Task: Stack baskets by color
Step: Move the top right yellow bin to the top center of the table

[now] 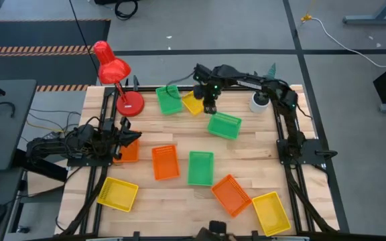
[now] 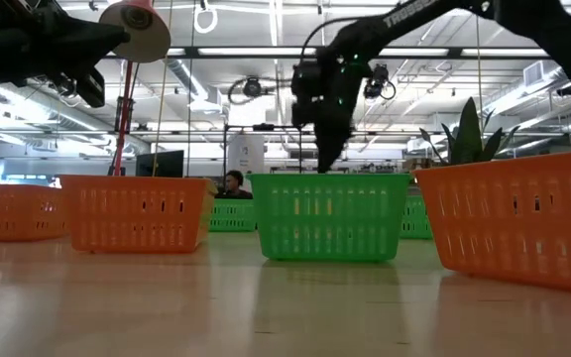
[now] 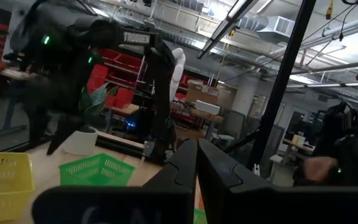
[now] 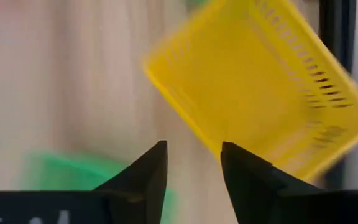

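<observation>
Nine small slotted baskets stand bottom-down on the wooden table, none inside another. At the far side are a green basket (image 1: 169, 99), a yellow basket (image 1: 193, 102) and a second green one (image 1: 224, 125). My right gripper (image 1: 210, 107) hangs open above the table between those last two, pointing steeply down. In its wrist view the yellow basket (image 4: 272, 93) lies just beyond the gripper (image 4: 193, 158), which has nothing in it. My left gripper (image 3: 197, 163) is shut and empty at the table's left edge, above an orange basket (image 1: 127, 152).
Nearer the front stand an orange basket (image 1: 165, 162), a green one (image 1: 200, 167), another orange one (image 1: 230, 195) and two yellow ones (image 1: 117, 193) (image 1: 271, 212). A red lamp (image 1: 116, 73) stands at the far left and a white plant pot (image 1: 259, 102) at the far right.
</observation>
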You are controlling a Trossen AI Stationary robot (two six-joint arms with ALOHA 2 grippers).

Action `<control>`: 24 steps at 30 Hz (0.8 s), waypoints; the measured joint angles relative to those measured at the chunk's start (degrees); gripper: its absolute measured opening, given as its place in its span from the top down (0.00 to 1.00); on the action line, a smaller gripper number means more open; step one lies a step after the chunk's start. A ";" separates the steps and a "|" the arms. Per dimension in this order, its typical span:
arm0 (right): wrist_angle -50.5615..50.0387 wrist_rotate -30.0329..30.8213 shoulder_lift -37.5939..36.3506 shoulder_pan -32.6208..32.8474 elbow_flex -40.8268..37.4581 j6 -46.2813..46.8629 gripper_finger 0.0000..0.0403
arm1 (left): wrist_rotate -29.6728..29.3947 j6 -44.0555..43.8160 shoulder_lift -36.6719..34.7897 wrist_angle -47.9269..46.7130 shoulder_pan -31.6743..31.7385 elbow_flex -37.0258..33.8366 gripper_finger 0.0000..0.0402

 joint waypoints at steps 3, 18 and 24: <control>6.19 -9.27 -1.26 -0.16 0.00 15.79 0.58 | -0.29 -0.02 0.00 -0.03 0.00 0.02 0.97; 17.03 6.24 7.68 4.78 -0.04 31.52 0.53 | -4.72 -3.37 0.00 -0.11 0.02 0.02 0.97; 17.17 8.30 10.76 5.94 -0.02 27.34 0.58 | -4.70 -3.43 0.00 -0.28 0.02 0.02 0.96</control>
